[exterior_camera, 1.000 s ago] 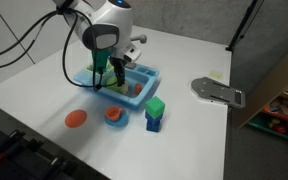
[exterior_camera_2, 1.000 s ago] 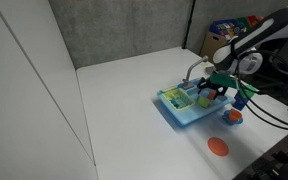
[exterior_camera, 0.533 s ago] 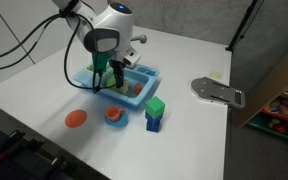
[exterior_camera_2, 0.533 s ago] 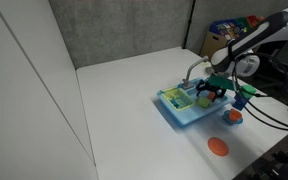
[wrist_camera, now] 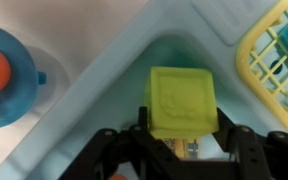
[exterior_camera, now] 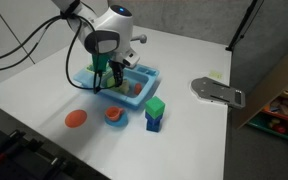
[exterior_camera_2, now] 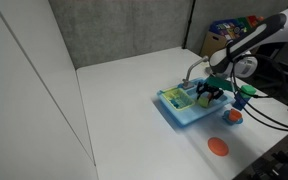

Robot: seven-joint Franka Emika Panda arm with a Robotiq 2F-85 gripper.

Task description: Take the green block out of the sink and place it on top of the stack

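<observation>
In the wrist view the green block [wrist_camera: 182, 98], a light yellow-green cube, sits on the floor of the light blue sink [wrist_camera: 94, 110]. My gripper [wrist_camera: 182, 126] has a black finger on each side of it, not yet shut on the cube. In both exterior views the gripper [exterior_camera: 106, 78] [exterior_camera_2: 206, 93] reaches down into the sink [exterior_camera: 147, 76] [exterior_camera_2: 176, 115]. The stack [exterior_camera: 155, 113] [exterior_camera_2: 243, 94], a darker green cube over a blue one, stands on the table just beside the sink.
A yellow rack [wrist_camera: 281, 52] fills the sink's other compartment. An orange cup on a blue saucer [exterior_camera: 115, 115] [wrist_camera: 4, 75] and a flat orange disc [exterior_camera: 76, 118] [exterior_camera_2: 218, 147] lie near the sink. A grey plate [exterior_camera: 216, 91] lies further off, near a table edge.
The arm has come down a little over the sink. The jaws are closing around the green block.
</observation>
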